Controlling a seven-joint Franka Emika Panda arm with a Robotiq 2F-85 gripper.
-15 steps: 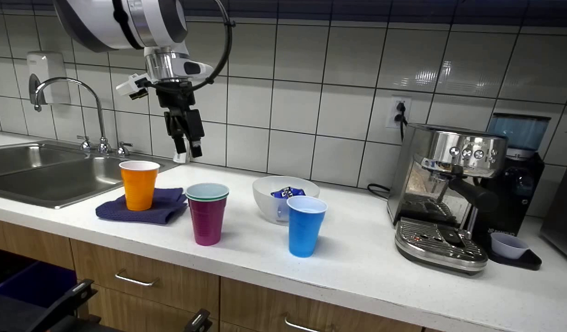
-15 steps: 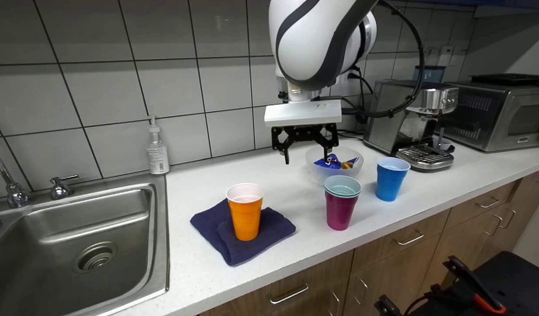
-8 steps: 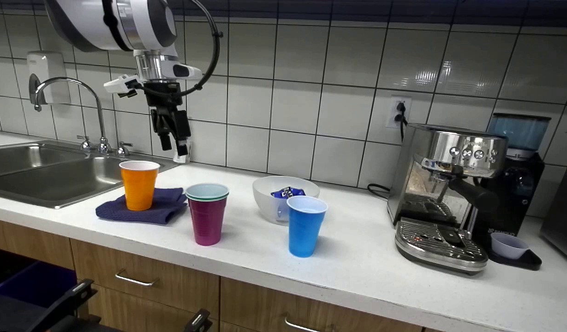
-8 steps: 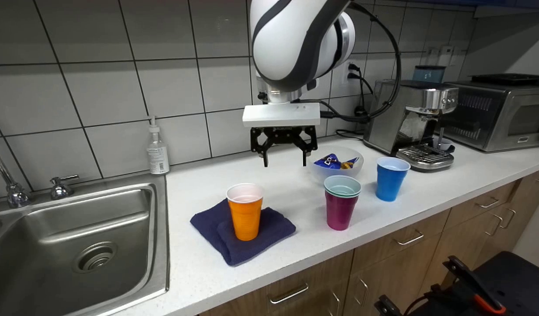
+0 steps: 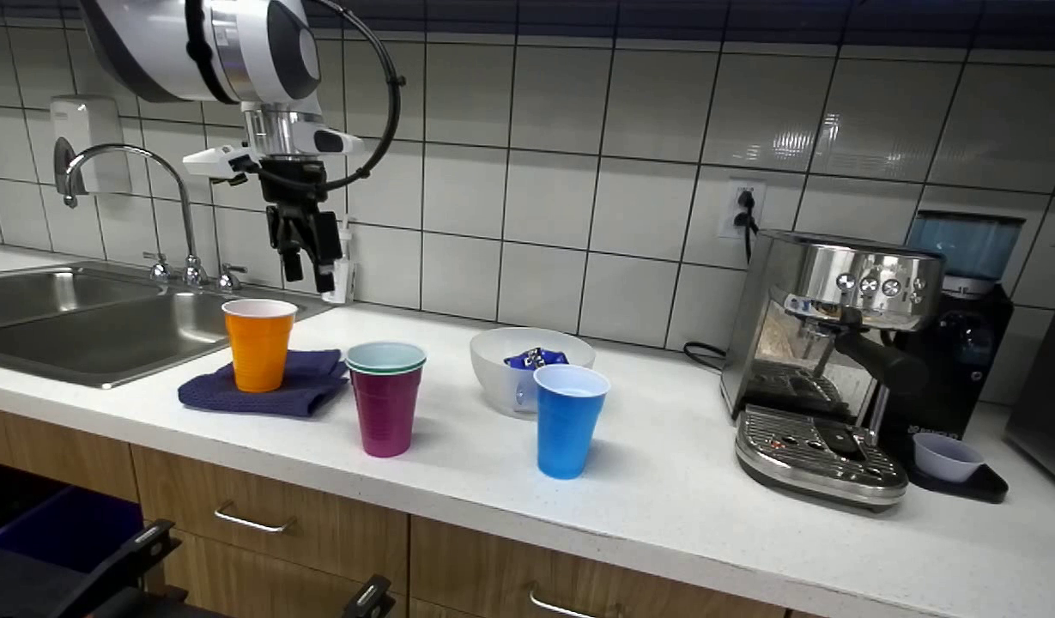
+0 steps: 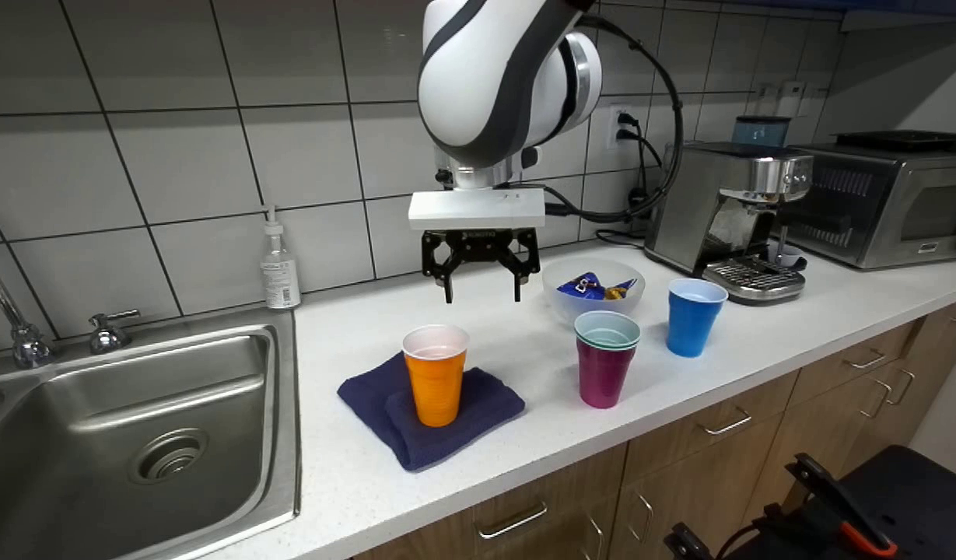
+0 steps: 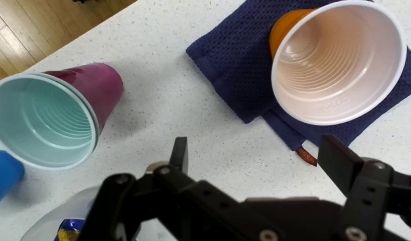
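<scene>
The hand point(image 6: 482, 294) has shifted leftward, its jaws spread wide.
In an exterior view, the orange cup point(image 6: 436, 381) stands unmoved on a navy towel point(image 6: 484, 406); the hand, overlapping the bowl point(image 6: 567, 306) a second ago, now hangs left of that bowl; the maroon cup point(image 6: 604, 377) and blue cup point(image 6: 691, 325) have stayed put.

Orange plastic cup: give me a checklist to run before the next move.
1. Two-fingered black claw open, holding nothing: ok.
2. Orange plastic cup with white interior upright on the folded navy cloth: ok.
3. Cup between the jaws: not ok, outside them in the wrist view.
4. Magenta plastic cup stack, pale green inside, apart from the cloth: ok.
5. Cup count in that stack: cannot tell.
</scene>
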